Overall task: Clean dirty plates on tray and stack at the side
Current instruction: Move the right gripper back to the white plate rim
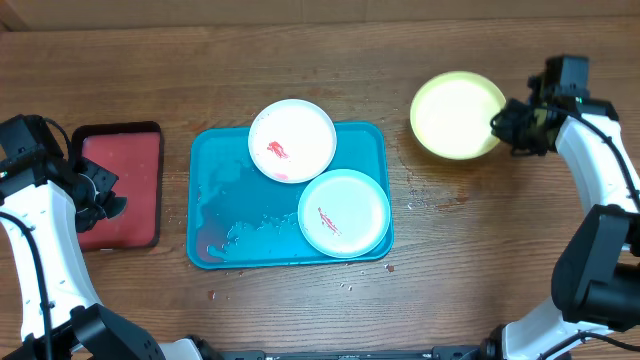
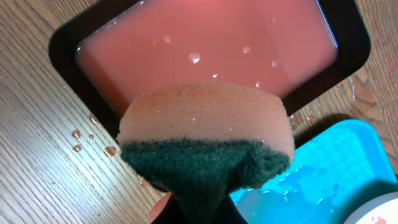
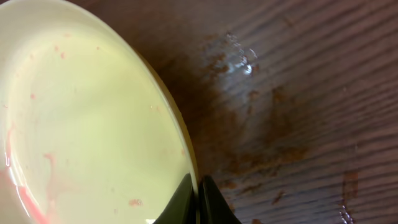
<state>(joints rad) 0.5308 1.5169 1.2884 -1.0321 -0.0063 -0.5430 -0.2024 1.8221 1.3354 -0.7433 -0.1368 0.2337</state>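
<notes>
The left gripper [image 2: 198,202] is clamping a sponge [image 2: 205,130] over the red rinse tray [image 2: 62,50] (probably for wetting). The right gripper [image 3: 198,198] is pinching the yellow-green plate [image 3: 93,124] by its rim beside the turquoise tray [image 1: 215,190], where the white plate [image 1: 292,140] and mint plate [image 1: 344,212] are lying smeared.

Left arm elbow-bent; left gripper [image 1: 108,198] clamped on pink-and-green foam sponge [image 2: 205,124]. Right arm stretched forward; right gripper [image 1: 501,125] pinched tight on rim of yellow-green round plastic plate [image 1: 453,112].
</notes>
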